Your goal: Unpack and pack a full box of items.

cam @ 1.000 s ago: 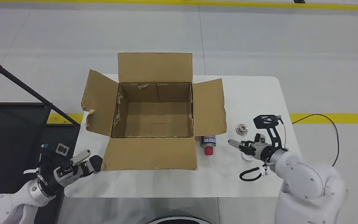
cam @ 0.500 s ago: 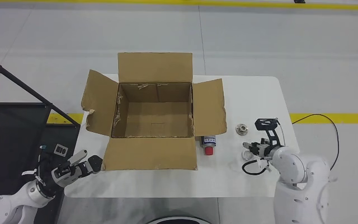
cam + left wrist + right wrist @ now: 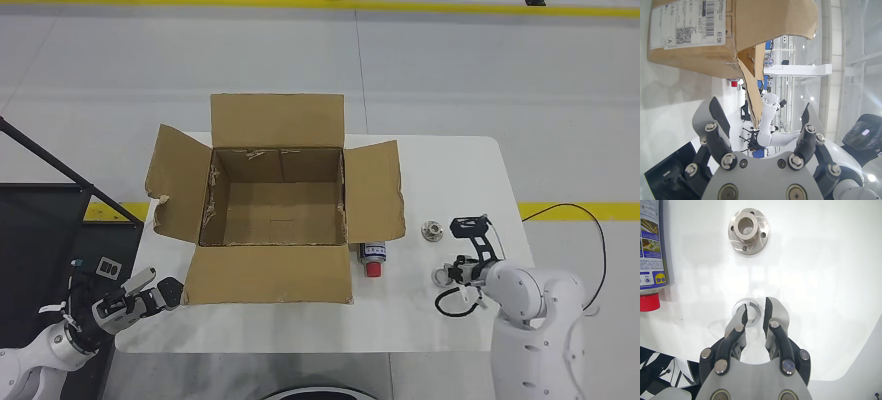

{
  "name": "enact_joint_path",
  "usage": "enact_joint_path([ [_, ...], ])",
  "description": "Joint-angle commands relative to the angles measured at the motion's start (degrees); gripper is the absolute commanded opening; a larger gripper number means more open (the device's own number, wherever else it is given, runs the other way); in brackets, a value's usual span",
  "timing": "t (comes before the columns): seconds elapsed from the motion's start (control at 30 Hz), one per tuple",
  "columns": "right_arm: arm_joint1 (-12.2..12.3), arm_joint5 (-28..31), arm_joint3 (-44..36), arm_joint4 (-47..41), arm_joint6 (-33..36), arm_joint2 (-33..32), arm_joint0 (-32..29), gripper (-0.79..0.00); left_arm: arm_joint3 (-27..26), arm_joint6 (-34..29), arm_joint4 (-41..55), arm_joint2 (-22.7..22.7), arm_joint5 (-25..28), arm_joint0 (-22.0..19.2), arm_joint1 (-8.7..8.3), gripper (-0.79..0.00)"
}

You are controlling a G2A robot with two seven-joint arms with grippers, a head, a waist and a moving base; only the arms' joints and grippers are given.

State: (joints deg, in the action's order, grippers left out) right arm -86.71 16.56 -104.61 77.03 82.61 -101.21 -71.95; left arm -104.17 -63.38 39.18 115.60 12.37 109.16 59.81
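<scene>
My right gripper (image 3: 755,308) hangs low over the white table (image 3: 450,170), in the lower right of the top view, with its fingers a little apart and gripping nothing. One pad sits inside the bore of the small silver metal ring (image 3: 738,308) lying flat there and the other stands just outside it, so the ring's wall is between them but I cannot tell whether either pad touches it. Just beyond the ring, apart from it, rests the round silver metal flange with a raised hub and bolt holes (image 3: 748,231), flat on the table. Toward the middle of the top view lies the blue-and-white spray can with a red cap (image 3: 372,255), on its side, cap pointing at the table's near edge and its far end tucked under the box's right flap. My left gripper (image 3: 761,103) is in the lower left of the top view, just beside the near left corner of the box at the table's edge, its two fingers spread wide around nothing. The open brown cardboard box (image 3: 275,210) fills the centre of the top view, all four flaps folded outward and its bare cardboard floor showing. The ring, flange and can all lie outside it on the table to its right.
</scene>
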Motion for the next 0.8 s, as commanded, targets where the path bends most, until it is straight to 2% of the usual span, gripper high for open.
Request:
enact_joint_path([
  [0.0,0.2,0.0,-0.1,0.0,0.4,0.2,0.0,-0.533,0.0,0.0,0.0,0.0,0.0,0.0,0.00,0.000],
  [0.63,2.2,-1.7,2.4,0.7,1.2,3.0,-0.2,-0.560,0.0,0.0,0.0,0.0,0.0,0.0,0.00,0.000],
  [0.77,2.6,-2.0,3.0,0.9,1.3,3.6,0.1,-0.634,0.0,0.0,0.0,0.0,0.0,0.0,0.00,0.000],
])
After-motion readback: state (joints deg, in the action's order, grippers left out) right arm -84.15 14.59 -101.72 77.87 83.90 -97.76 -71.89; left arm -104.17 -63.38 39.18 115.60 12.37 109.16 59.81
